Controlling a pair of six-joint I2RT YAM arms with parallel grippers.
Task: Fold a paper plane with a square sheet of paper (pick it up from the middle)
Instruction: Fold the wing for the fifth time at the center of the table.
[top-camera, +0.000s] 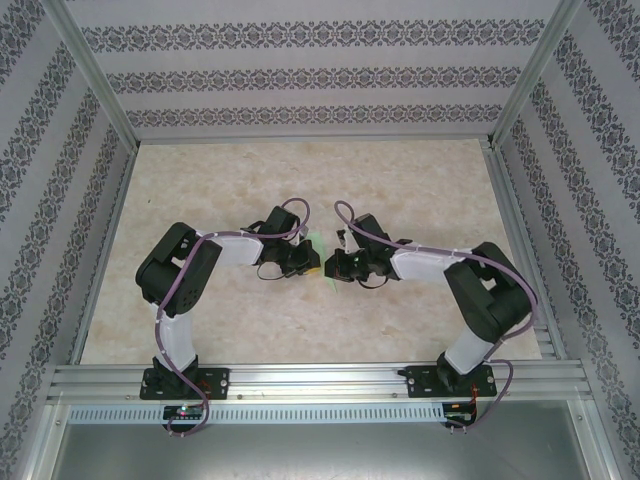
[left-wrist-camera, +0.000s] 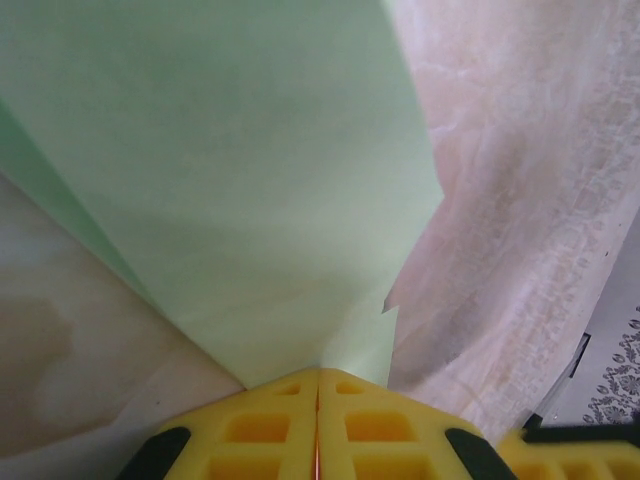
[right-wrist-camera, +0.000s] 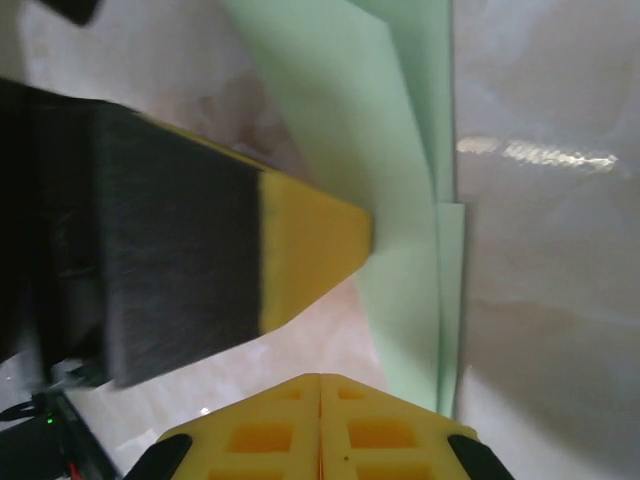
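Gripping green paper (left-wrist-camera: 230, 180), left hand (left-wrist-camera: 318, 380) closed on it, right hand (right-wrist-camera: 320, 385) shut, perhaps touching

Top camera: high, behind arm bases (top-camera: 185, 380), looking down over table (top-camera: 300, 180); far from paper (top-camera: 318, 245). Left wrist camera: close, left of paper (left-wrist-camera: 230, 180). Right wrist camera: close, right of paper (right-wrist-camera: 395, 200). Paper common to all three.

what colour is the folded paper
The paper is plain pale green, clearest in the left wrist view.
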